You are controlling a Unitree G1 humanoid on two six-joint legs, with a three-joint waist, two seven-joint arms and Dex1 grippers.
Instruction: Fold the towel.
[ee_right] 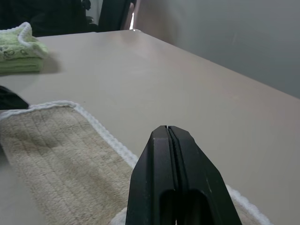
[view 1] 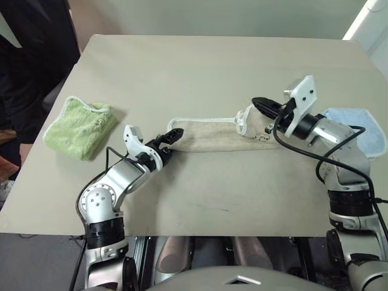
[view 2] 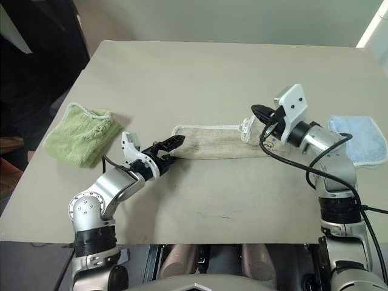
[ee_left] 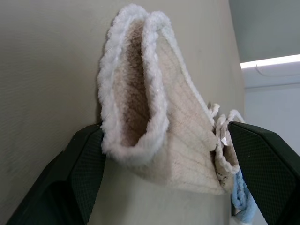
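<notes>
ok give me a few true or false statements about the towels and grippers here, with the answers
1. The beige towel lies as a long strip across the middle of the table. True.
2. The left gripper is shut on the green towel. False: it is open, its fingers either side of the beige towel's near end, and the green towel lies apart.
3. The right gripper is shut. True.
4. The blue towel lies on top of the beige towel. False: it lies on the table by the right arm.
5. The green towel is at the table's right edge. False: it is at the left edge.
</notes>
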